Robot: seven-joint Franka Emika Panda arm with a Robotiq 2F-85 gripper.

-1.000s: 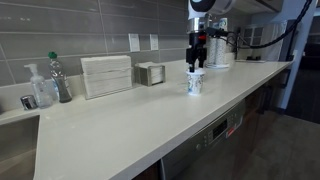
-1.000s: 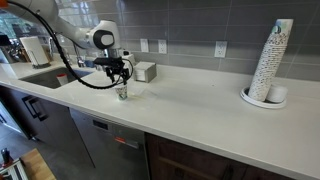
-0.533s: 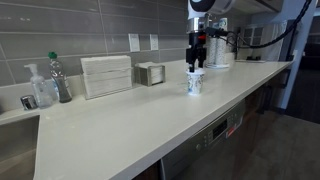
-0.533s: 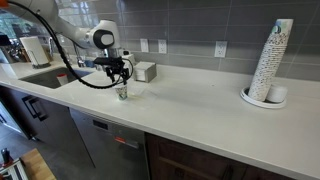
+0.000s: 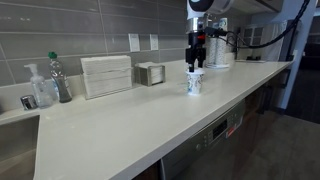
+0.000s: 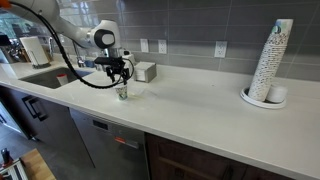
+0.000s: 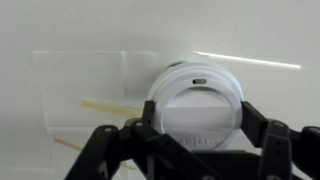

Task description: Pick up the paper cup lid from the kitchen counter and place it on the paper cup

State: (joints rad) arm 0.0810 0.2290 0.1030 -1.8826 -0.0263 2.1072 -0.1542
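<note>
White lid (image 7: 195, 85) sits clamped between the fingers of my end effector (image 7: 195, 115), whose jaws are spread wide on its rim. Over the last second nothing has shifted in either exterior view. The arm hangs right over the paper cup (image 5: 195, 84), so I judge the lid is at the rim and release comes next. Whether it is seated, I cannot tell. On the table (image 5: 120, 130), a napkin holder (image 5: 150, 74) stands behind and a cup stack (image 6: 270, 60) well apart. Nothing blocks me.

Soap dispenser (image 5: 40, 88) and bottle (image 5: 58, 78) stand side by side.
</note>
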